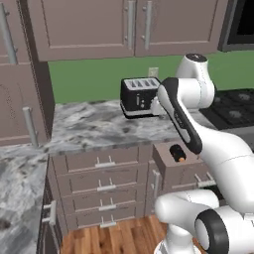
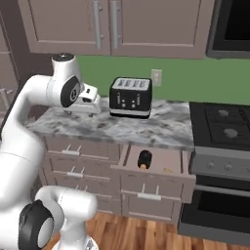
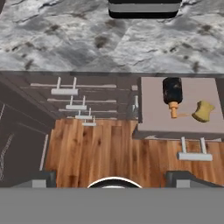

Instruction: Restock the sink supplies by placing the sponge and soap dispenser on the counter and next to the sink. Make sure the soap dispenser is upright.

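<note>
An open drawer [image 3: 179,127] below the marbled counter [image 3: 65,48] holds both supplies. The soap dispenser [image 3: 173,94], a dark bottle with an orange pump, lies on its side there and also shows in the base views [image 1: 177,152] [image 2: 144,159]. Right beside it lies the small yellowish sponge [image 3: 203,110] [image 2: 167,171]. My gripper [image 3: 111,177] [image 2: 83,112] hovers over the floor in front of the counter, left of the drawer and well above it. It is open, its fingertips [image 3: 39,178] wide apart with nothing between them. The sink is out of view.
A black toaster [image 2: 130,97] [image 1: 140,96] stands on the counter at the wall, behind the drawer. A black stovetop [image 2: 224,124] adjoins the counter on the right. Closed drawers [image 3: 70,94] fill the cabinet front left of the open one, above a wood floor [image 3: 109,153].
</note>
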Controlling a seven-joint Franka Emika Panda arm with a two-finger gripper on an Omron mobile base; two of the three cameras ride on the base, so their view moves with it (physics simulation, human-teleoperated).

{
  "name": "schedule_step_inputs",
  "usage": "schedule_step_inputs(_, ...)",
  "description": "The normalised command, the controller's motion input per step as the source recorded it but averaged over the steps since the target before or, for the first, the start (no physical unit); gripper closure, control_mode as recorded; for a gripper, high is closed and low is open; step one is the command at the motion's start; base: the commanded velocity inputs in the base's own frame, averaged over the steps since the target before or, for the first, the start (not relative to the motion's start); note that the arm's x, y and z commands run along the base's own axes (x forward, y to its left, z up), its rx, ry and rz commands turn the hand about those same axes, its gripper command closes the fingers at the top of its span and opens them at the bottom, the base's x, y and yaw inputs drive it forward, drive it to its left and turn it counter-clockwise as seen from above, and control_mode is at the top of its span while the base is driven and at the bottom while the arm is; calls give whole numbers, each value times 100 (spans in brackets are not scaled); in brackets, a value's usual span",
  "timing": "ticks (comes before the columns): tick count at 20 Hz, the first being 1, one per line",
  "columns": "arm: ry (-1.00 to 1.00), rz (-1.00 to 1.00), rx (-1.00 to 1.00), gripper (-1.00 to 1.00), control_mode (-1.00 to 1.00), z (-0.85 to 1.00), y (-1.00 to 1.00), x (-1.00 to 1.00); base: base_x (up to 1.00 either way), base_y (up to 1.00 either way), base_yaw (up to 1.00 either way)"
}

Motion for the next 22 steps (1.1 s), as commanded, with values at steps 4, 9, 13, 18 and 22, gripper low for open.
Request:
schedule_step_inputs(4,0,0,0,-100,100,0,0,0,0,-92,0)
schedule_step_inputs(9,0,0,0,-100,100,0,0,0,2,-74,-1)
schedule_step_inputs(13,0,0,0,-100,100,0,0,0,14,-16,0)
schedule_step_inputs(18,0,0,0,-100,100,0,0,0,17,-5,0)
schedule_step_inputs(22,8,0,4,-100,-100,-28,-17,10,2,-13,0)
